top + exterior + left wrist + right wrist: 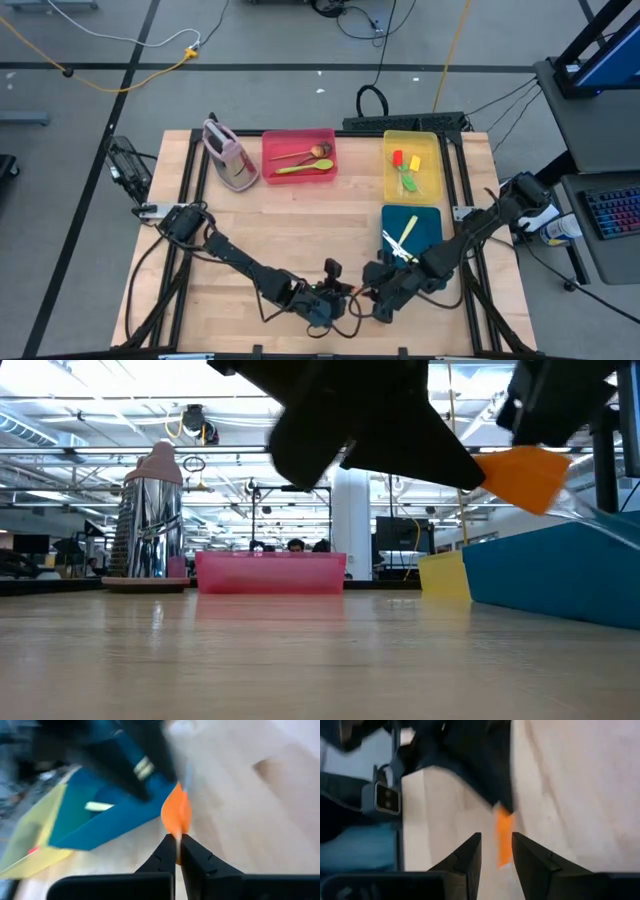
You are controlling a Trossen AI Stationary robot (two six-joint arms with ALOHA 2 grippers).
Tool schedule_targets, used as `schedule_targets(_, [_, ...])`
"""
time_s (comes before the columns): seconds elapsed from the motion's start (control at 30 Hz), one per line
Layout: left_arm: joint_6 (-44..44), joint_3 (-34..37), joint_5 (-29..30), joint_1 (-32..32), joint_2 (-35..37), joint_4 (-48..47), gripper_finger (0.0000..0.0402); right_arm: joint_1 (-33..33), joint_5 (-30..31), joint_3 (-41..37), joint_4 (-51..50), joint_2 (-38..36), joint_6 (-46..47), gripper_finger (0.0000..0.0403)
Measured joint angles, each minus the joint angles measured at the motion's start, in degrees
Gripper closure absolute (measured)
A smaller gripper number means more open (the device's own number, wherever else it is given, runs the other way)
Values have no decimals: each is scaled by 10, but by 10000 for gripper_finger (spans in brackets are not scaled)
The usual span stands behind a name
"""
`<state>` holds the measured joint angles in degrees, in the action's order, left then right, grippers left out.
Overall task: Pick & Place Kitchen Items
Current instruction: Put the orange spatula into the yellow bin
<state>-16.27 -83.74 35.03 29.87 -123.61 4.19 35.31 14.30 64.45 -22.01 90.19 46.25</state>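
An orange-headed spatula with a clear handle hangs above the table's near middle, just short of the blue tray. My left gripper is shut on its orange head. My right gripper stands open close above it. In the right wrist view the orange head shows edge-on in the gap between the fingers, with room on one side. In the high view the two grippers meet at the orange spot. My left gripper pinches the near edge of the orange head between its two fingertips. It comes at it slanting down from the table's left. The spatula is lifted clear of the table, and its clear handle slopes down to the right.
At the back stand a pink-and-grey container, a red tray with a wooden and a green spoon, and a yellow tray with red and green pieces. The blue tray on the right holds cream-handled knives. Bare wood lies left of the grippers.
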Motion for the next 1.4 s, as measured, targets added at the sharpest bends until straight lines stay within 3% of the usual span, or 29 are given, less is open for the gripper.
schedule_targets(0.23, [-1, 0, 36, -2, 0, 6, 396, -2, -40, -68, 83, 0, 8, 300])
schedule_targets(0.47, [-6, 1, 42, -3, 0, 26, 388, -10, -46, -109, 169, 0, -78, 300])
schedule_targets(0.6, [2, -1, 43, -4, 0, 30, 397, -10, -37, -109, 171, 0, -124, 300])
schedule_targets(0.83, [40, -2, 40, 1, 0, -1, 385, -11, -23, -109, 158, -16, -125, 300])
schedule_targets(1.07, [86, -3, -15, 0, 0, -1, 394, -12, 34, -109, 136, -43, -154, 300])
schedule_targets(1.2, [130, -3, -52, -12, 0, 10, 389, -12, 26, -109, 134, -43, -182, 300])
schedule_targets(1.4, [201, -3, -89, -35, 0, -12, 393, -12, 22, -109, 134, -47, -151, 300])
